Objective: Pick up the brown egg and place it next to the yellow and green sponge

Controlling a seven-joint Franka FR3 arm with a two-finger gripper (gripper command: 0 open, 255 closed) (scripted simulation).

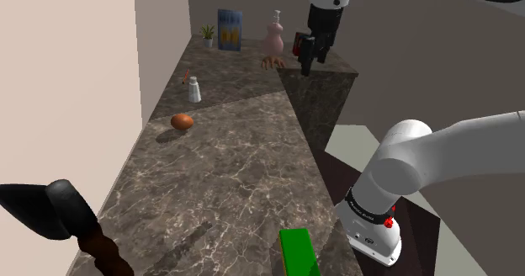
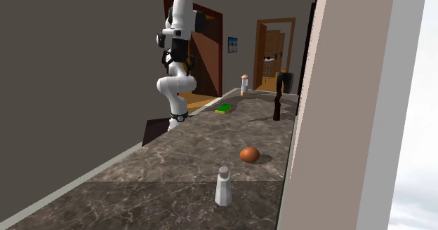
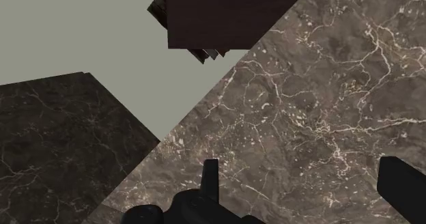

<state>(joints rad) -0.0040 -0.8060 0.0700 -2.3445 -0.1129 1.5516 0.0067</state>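
The end effector [image 1: 305,66] hangs empty with fingers [image 3: 210,178] spread at the shoulder view's upper middle, well apart from the brown egg [image 1: 182,121] lying left of centre on the worktop [image 1: 244,173], which I reckon could roll away if a finger clips it off-centre.

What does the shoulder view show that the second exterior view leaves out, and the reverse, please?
The shoulder view adds a potted plant, a blue box and a pink dispenser at the counter's far end. The second exterior view adds a brown door, a small wall picture and a pale pillar. Both share the marble counter, brown egg, white shaker, green sponge and white arm.
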